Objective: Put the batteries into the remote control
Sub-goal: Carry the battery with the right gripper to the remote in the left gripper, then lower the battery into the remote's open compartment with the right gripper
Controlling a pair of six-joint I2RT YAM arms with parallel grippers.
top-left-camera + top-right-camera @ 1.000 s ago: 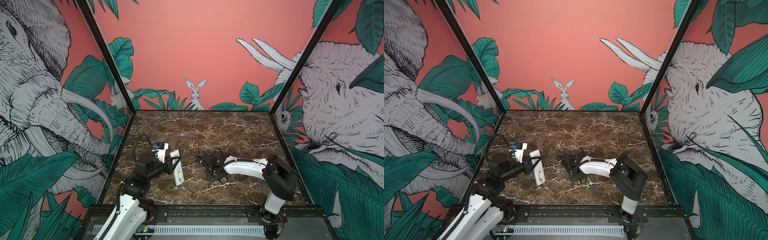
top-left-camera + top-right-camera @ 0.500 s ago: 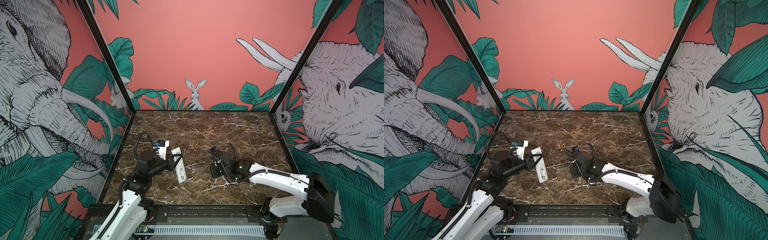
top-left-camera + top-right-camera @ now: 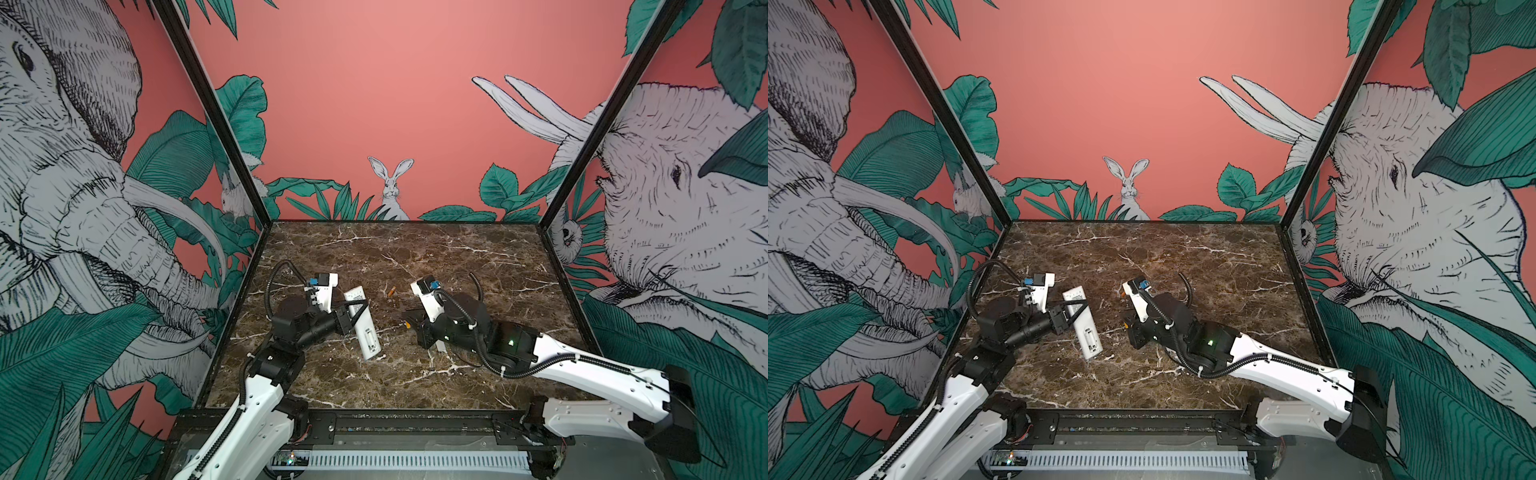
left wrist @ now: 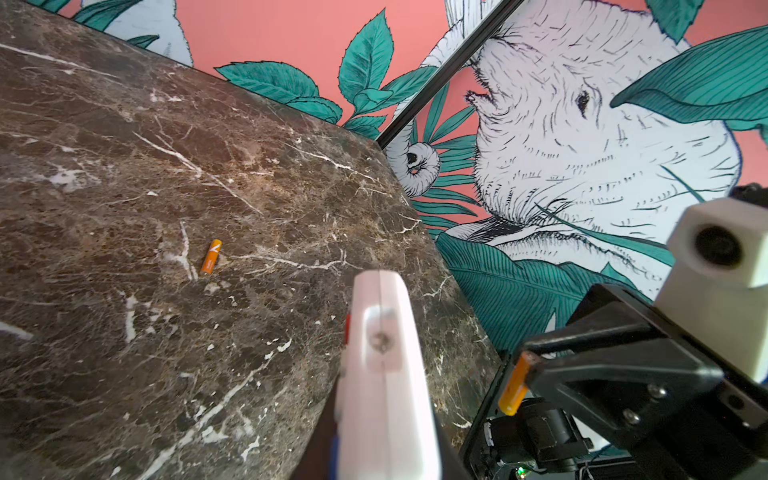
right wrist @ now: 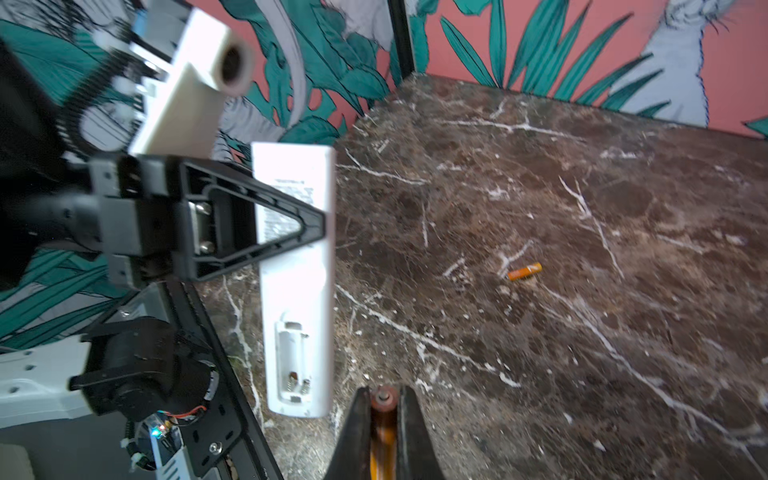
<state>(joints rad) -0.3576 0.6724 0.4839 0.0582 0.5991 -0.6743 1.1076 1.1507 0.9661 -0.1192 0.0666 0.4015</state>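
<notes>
Right arm (image 3: 582,365) has swung out low since a second ago. Left gripper (image 3: 358,309) clamps remote control (image 3: 369,338) mid-body, back up, bay (image 5: 293,357) open and empty. Right gripper (image 5: 384,401) pinches first battery (image 4: 514,384) near the bay; second battery (image 3: 391,291) lies on table (image 3: 415,257). None loaded yet.

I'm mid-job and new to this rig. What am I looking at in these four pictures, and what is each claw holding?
Two white robot arms work over a marble table. The two wide pictures come from one camera pair above; the two close ones from a camera on each wrist. The left gripper is shut on the white remote control, its empty battery bay uncovered. The right gripper is shut on one orange battery. A second battery lies loose on the table between the arms.
</notes>
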